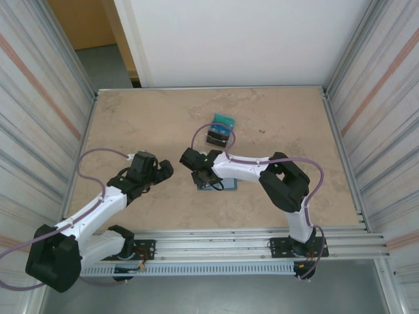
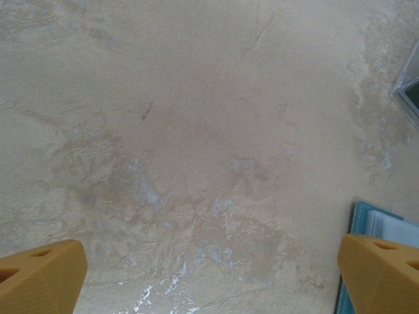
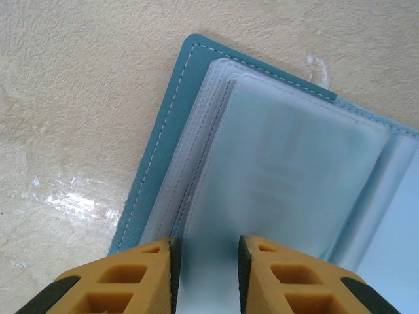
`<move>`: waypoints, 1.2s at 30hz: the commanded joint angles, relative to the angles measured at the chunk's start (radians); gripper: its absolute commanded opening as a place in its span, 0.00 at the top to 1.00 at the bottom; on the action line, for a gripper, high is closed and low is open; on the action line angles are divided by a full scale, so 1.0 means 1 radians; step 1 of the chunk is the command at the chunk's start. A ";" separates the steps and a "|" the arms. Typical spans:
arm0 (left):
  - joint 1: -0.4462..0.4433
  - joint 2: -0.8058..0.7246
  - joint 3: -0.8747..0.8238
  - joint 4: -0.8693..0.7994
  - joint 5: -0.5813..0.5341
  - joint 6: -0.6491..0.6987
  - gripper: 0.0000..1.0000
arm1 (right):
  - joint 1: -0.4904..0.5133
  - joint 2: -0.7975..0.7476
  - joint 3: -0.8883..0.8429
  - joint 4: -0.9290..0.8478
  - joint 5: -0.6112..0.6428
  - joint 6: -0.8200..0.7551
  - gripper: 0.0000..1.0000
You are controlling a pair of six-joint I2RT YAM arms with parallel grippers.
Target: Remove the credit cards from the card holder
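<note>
While the right gripper (image 3: 206, 252) hangs low over the holder (image 3: 154, 170), its fingers (image 3: 137, 278) stand a narrow gap apart on the top clear sleeve (image 3: 288, 170); I cannot tell whether they pinch anything. The holder lies open and flat on the table (image 3: 65, 98), near its middle, with the left edge of the teal cover showing beside the stacked sleeves. Left of it, the left gripper (image 2: 209, 261) hovers over the table with its jaws spread wide and nothing held, the holder's corner just beside it. Farther off, a small dark tray (image 1: 217, 136) sits with a teal card (image 1: 224, 120) at its far edge.
</note>
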 commanded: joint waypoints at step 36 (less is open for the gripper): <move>-0.327 0.297 0.251 -0.039 -0.184 0.170 0.01 | -0.136 -0.239 -0.244 -0.010 0.053 0.081 0.66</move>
